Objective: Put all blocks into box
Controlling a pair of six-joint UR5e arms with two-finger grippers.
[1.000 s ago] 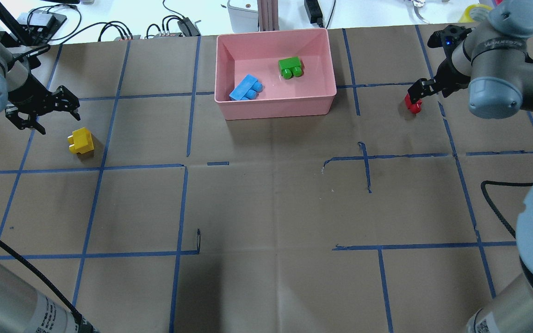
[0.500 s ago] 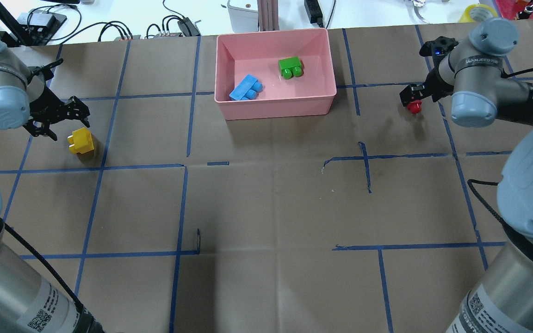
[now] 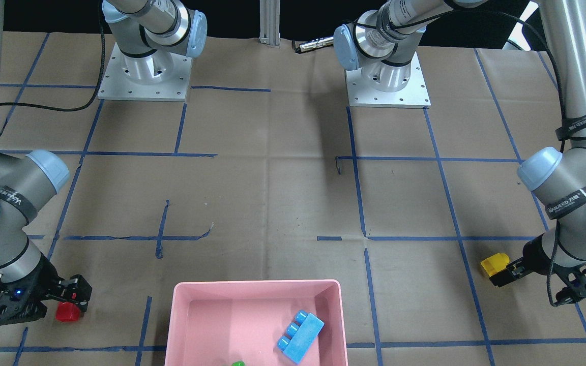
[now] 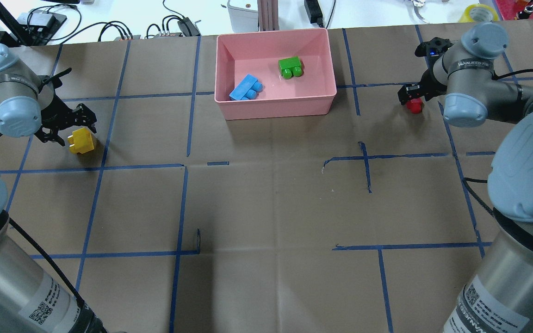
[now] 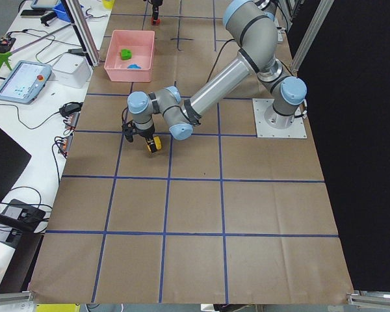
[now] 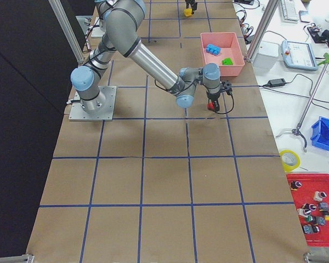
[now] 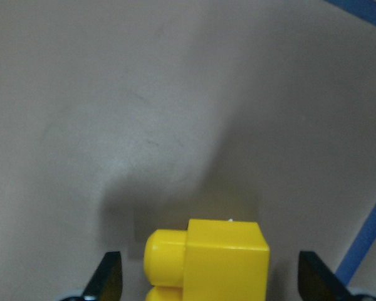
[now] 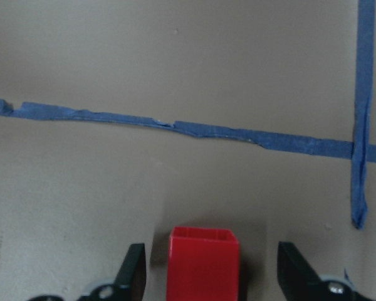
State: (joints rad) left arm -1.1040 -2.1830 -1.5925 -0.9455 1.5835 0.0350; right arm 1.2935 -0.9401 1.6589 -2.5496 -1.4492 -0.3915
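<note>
The left gripper [image 7: 212, 277] is spread wide, and the yellow block [image 7: 224, 257] is set between its fingers, untouched, on the tabletop [image 4: 271, 194]. The right gripper [image 8: 209, 273] is likewise spread wide astride the red block [image 8: 203, 266]. The blue block [image 4: 245, 88] and green block [image 4: 290, 67] are located in the box [image 4: 275, 109], well apart from both grippers.
</note>
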